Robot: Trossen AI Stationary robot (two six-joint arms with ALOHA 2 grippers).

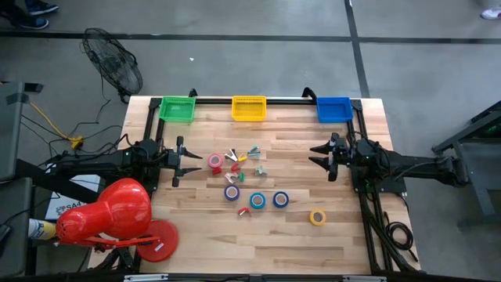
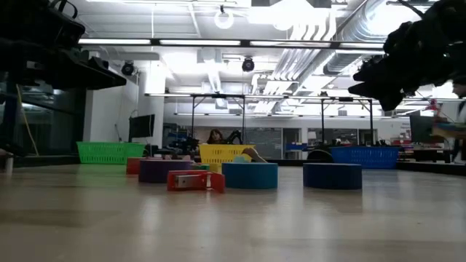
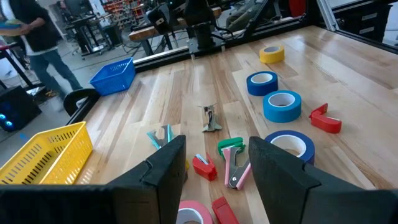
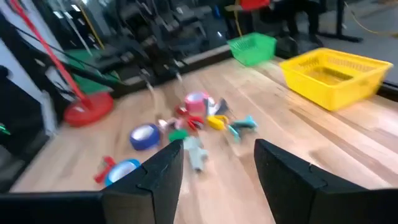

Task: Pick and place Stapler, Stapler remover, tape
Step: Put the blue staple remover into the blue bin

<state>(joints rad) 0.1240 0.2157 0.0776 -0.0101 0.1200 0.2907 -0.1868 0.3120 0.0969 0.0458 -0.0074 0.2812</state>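
A: Item one, tape rolls. Where do they lie?

B: On the wooden table (image 1: 344, 235), mid-board. Pink-red roll (image 1: 216, 161) nearest the left gripper (image 1: 177, 162); purple-blue roll (image 1: 232, 192), light blue roll (image 1: 257, 201) and dark blue roll (image 1: 280, 200) in a loose row below the clutter; yellow roll (image 1: 317, 217) apart, toward the right arm's side.

A: Handling?

B: Judged light, stiff rings with pale cores. The outer face looks smooth and may slip. Best hold is probably across the wall, one finger inside the core, one outside, or across the whole ring if the jaws span it.

A: Item two, the small coloured pieces?

B: A cluster of small clips or staple removers (image 3: 231, 163) between the pink-red roll and the row of blue ones; red, green, teal, yellow. One red piece (image 1: 244, 211) lies by the light blue roll. Light, hard, oddly shaped; likely to skid or tip if nipped off-centre. No full stapler can be made out.

A: Receptacles?

B: Green basket (image 1: 178, 108), yellow basket (image 1: 249, 107), blue basket (image 1: 333, 108) along the far edge.

A: Claws?

B: Left gripper spread, empty, raised beside the pink-red roll. Right gripper (image 1: 325, 157) spread, empty, well apart from the items, facing them.

A: Nothing lifted?

B: Nothing.
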